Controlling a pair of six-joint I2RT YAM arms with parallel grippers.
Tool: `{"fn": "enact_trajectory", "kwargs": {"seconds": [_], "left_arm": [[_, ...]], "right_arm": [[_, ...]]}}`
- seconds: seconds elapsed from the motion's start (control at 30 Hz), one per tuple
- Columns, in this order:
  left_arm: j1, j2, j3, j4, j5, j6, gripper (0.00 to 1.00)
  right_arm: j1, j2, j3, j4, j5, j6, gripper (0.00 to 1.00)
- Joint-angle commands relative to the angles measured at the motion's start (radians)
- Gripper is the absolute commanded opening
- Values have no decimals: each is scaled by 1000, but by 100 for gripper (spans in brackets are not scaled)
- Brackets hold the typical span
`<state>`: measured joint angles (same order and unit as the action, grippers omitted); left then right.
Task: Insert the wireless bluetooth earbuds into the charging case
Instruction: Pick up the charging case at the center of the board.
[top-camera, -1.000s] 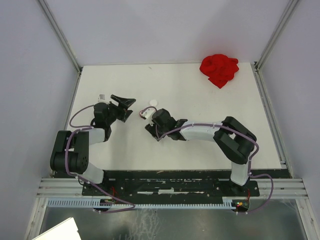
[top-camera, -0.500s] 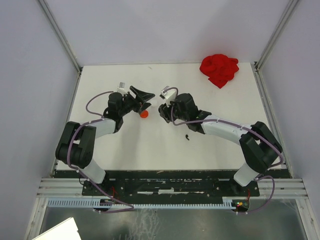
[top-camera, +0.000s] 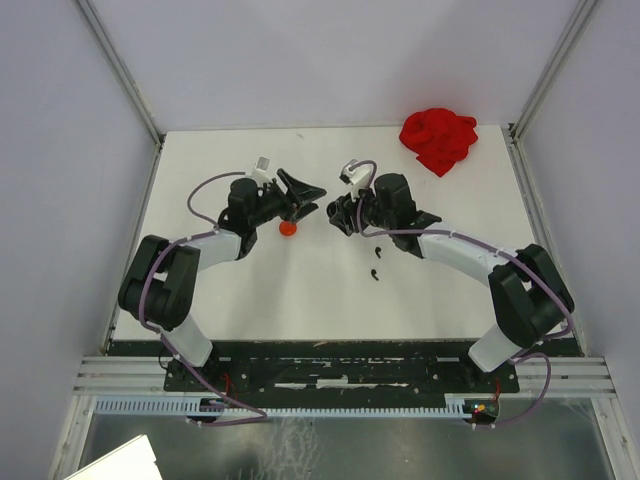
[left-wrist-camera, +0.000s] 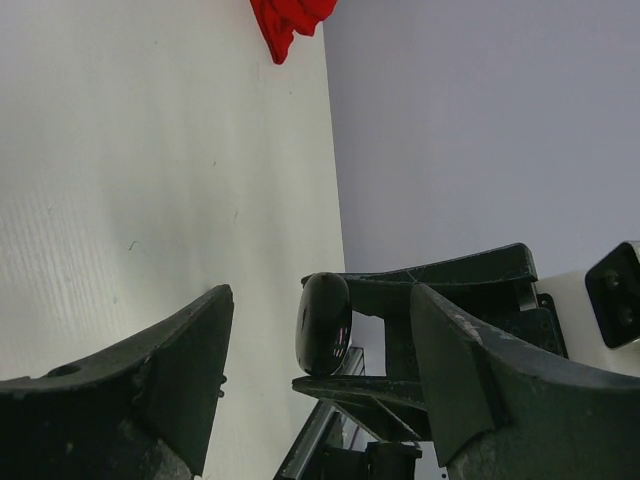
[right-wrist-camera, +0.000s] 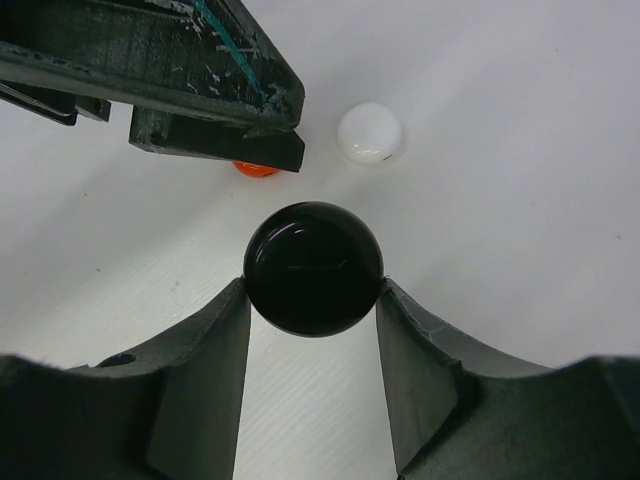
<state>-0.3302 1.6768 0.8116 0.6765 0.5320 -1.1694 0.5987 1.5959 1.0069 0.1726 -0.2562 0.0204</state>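
beside left claw (top-camera: 306, 199), red disc (top-camera: 288, 228)

White bench (top-camera: 300, 290), matte surface. Crumpled red cloth (top-camera: 438, 138) sits on bench's far right corner. Aluminium rails (top-camera: 120, 385) run along bench's near edge. Pale sheet (top-camera: 115, 462) lies beyond bench's near left corner.

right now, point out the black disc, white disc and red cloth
black disc (right-wrist-camera: 313, 268), right wrist view, centre of face
white disc (right-wrist-camera: 370, 132), right wrist view, centre
red cloth (top-camera: 438, 140), top external view, middle of heap
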Motion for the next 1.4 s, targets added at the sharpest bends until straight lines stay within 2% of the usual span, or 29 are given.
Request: {"fn": "enact_trajectory", "kwargs": {"seconds": [0.0, 0.23, 0.63, 1.37], "left_arm": [[-14, 16, 58, 23, 37, 64, 76], [-38, 39, 98, 16, 70, 98, 65], [-70, 55, 152, -60, 74, 163, 59], [-84, 74, 166, -59, 75, 167, 36]], "right_arm": [[-25, -20, 36, 28, -81, 32, 28], [-55, -4, 61, 24, -114, 50, 28], [-77, 19, 85, 15, -136, 55, 28], [-87, 15, 76, 24, -149, 64, 28]]}}
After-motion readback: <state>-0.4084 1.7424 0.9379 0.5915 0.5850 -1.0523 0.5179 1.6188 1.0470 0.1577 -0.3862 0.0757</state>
